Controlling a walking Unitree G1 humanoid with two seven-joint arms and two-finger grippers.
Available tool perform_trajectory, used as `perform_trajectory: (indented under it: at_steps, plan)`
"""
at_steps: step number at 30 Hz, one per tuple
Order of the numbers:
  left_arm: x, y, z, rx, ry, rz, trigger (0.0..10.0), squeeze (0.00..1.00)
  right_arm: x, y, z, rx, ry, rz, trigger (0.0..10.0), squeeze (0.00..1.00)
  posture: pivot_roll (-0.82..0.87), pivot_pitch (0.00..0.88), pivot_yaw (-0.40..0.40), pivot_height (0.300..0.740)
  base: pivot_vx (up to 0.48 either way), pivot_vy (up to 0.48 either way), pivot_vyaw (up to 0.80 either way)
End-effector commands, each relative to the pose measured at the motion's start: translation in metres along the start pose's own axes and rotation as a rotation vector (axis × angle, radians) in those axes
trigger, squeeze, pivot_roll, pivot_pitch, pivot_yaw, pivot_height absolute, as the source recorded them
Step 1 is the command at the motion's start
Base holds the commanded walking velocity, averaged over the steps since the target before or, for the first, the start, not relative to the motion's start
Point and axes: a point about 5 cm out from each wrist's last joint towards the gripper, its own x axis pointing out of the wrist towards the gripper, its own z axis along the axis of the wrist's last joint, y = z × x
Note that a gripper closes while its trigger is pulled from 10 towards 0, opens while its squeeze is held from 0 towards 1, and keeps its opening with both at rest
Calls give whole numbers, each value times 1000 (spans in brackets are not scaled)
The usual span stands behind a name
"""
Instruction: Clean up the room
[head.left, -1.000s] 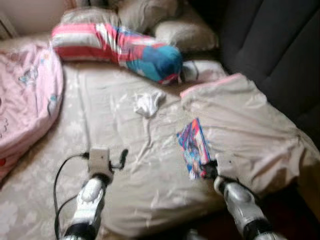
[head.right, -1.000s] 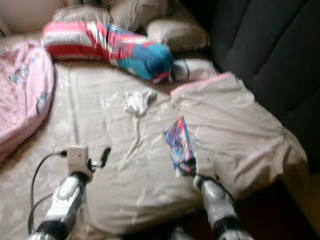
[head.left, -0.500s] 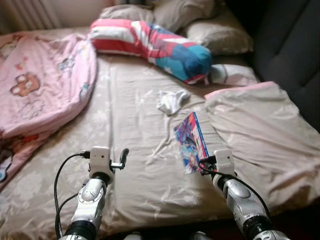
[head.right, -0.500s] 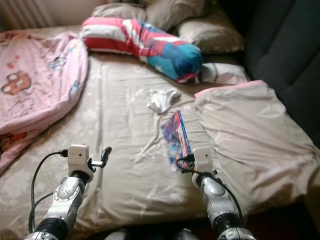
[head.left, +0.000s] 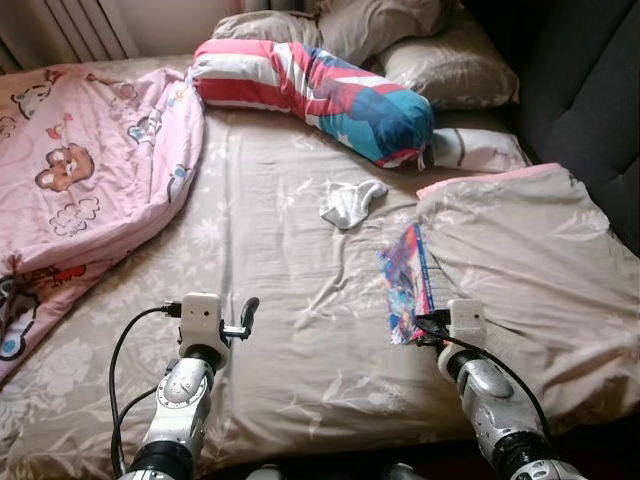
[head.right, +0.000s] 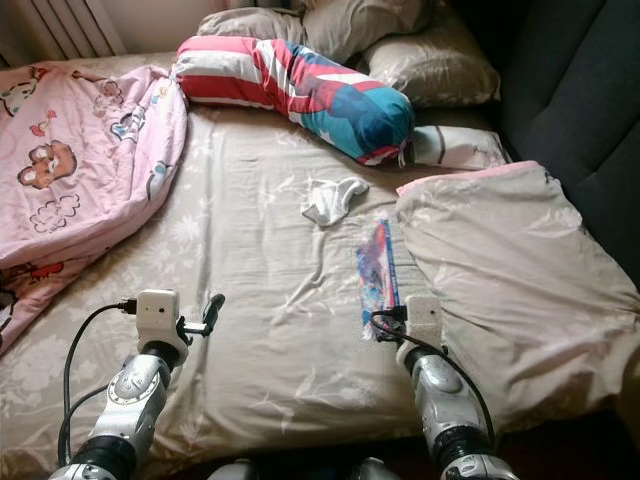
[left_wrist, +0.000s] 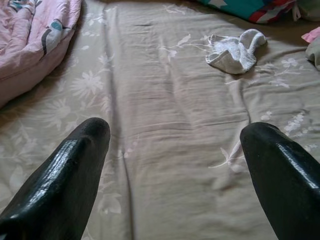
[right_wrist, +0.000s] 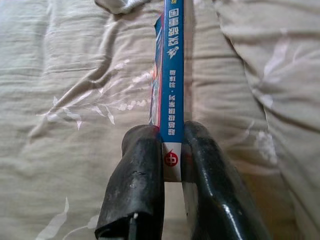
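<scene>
The book (right_wrist: 172, 75) is clamped by its blue spine between the two fingers of my right gripper (right_wrist: 172, 165), held edge-up over the beige flowered bedsheet (head.left: 290, 300), just beside the turned-back beige duvet (head.left: 520, 250). White Chinese characters run down the spine and a small red round logo sits at its foot; I cannot read more than that. My left gripper (left_wrist: 175, 135) hovers over bare sheet with its fingers spread wide and nothing between them. Ahead lies a crumpled white sock (left_wrist: 236, 50), then the striped red-and-blue bolster (head.left: 320, 95) and a pink blanket (head.left: 80, 180) to my left. Since a second ago my view has swung left, showing more of the pink blanket.
</scene>
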Motion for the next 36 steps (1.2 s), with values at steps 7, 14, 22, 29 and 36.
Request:
perform_trajectory:
  at_steps: [7,14,22,29,36]
  plan:
    - [-10,1,-10,22,35,-18,10000,0,4,9,-2,46,39,49,10000,0,138,240,10,740,0,0,0]
    - [-17,6,-12,43,41,-26,10000,0,6,15,-6,38,102,80,10000,0,161,271,35,740,0,0,0]
    - [-21,11,-11,56,45,-28,10000,0,7,18,-4,26,108,129,10000,0,174,290,46,740,0,0,0]
    - [-22,10,-10,60,50,-37,10000,0,6,9,-9,-23,164,71,10000,27,184,304,59,740,0,0,0]
    - [-23,11,-9,64,54,-41,10000,0,3,1,-13,-57,188,42,10000,86,186,305,65,740,0,0,0]
